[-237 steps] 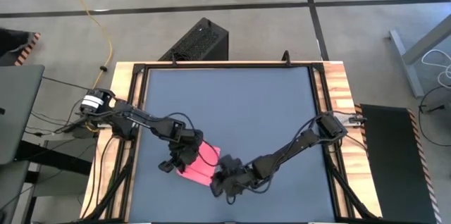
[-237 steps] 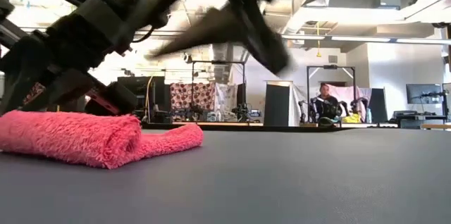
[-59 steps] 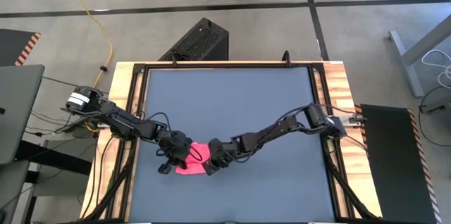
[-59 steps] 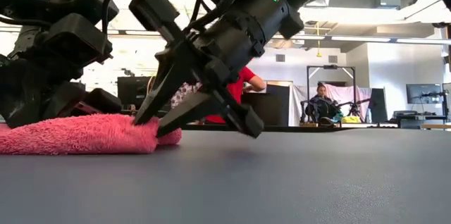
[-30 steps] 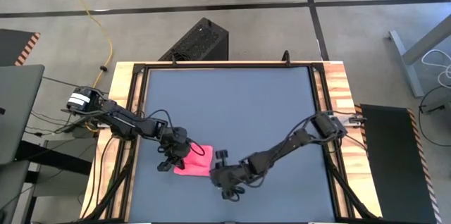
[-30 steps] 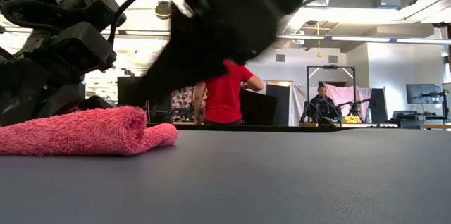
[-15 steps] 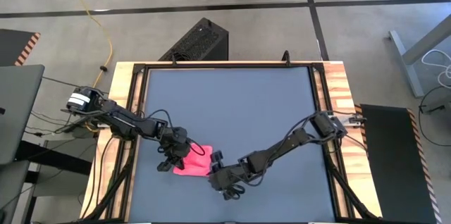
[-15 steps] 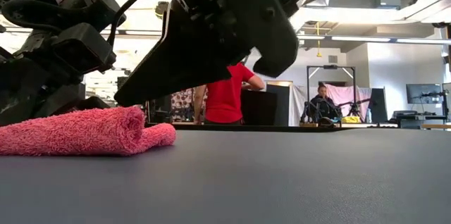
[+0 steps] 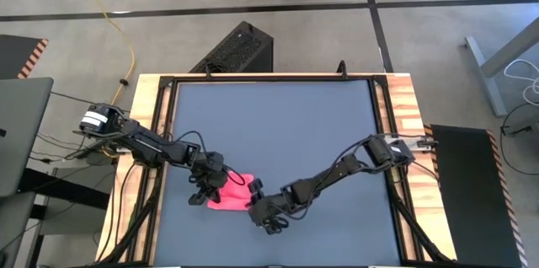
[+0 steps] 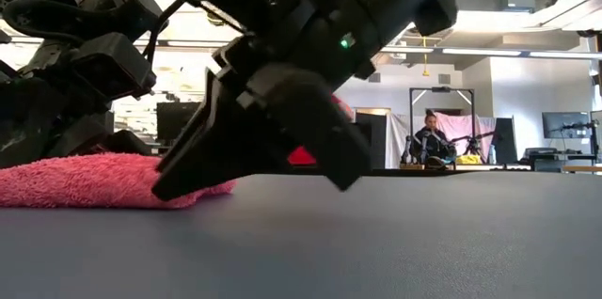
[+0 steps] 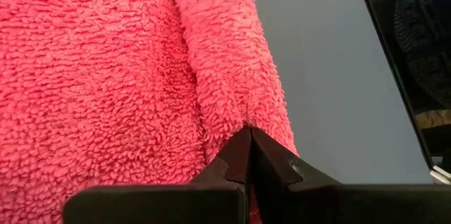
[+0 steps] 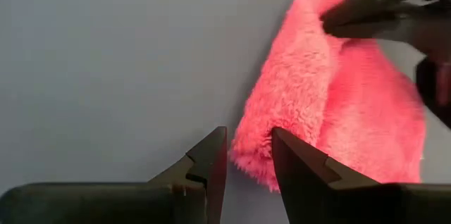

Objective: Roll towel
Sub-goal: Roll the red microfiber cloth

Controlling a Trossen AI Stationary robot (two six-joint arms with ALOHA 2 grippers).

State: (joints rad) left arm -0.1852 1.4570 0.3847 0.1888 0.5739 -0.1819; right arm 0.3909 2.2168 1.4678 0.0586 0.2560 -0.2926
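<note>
A: So, towel [image 9: 229,192], where's it at?
B: Near front-left of the table [image 9: 278,116], partly rolled, loose flap facing the right arm.
A: Handling?
B: Soft, fluffy, light; it'll prob flop or unroll. Best to pinch the flap's edge.
A: Grippers?
B: Left gripper [image 11: 249,155] pressed shut on the towel. Right gripper [image 12: 245,155] partway open, empty, at the flap's corner.

Fluffy pink-red towel [image 9: 227,194] lies partly rolled near the table's front-left.
</note>
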